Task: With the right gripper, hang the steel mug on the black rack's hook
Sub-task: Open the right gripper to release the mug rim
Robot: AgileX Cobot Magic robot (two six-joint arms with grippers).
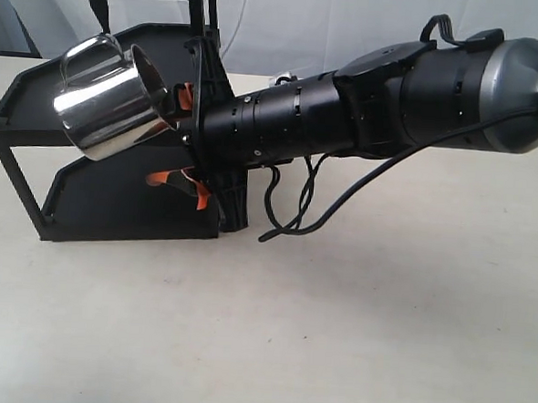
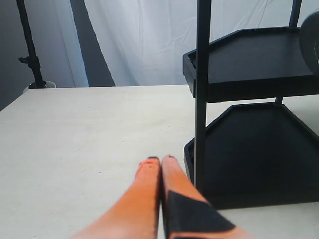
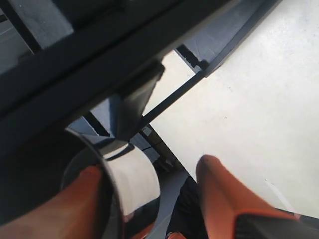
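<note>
The steel mug (image 1: 106,100) hangs tilted in front of the black rack (image 1: 130,231), mouth towards the arm and looped handle (image 1: 82,51) uppermost. The handle lies just under the hook (image 1: 100,7) on the top crossbar; I cannot tell whether it is caught on it. My right gripper (image 1: 166,136) is part open, its orange fingers apart, the upper one inside the mug's mouth and the lower one below the mug. The right wrist view shows the mug's rim (image 3: 129,174) beside one finger of the right gripper (image 3: 149,164) and the hook (image 3: 137,97) above. The left gripper (image 2: 160,158) is shut on nothing.
The rack's front post (image 2: 202,89) and two trays (image 2: 249,74) stand close beside the left gripper, low over the pale table (image 2: 75,139). A black cable (image 1: 296,208) droops from the right arm. White curtain behind.
</note>
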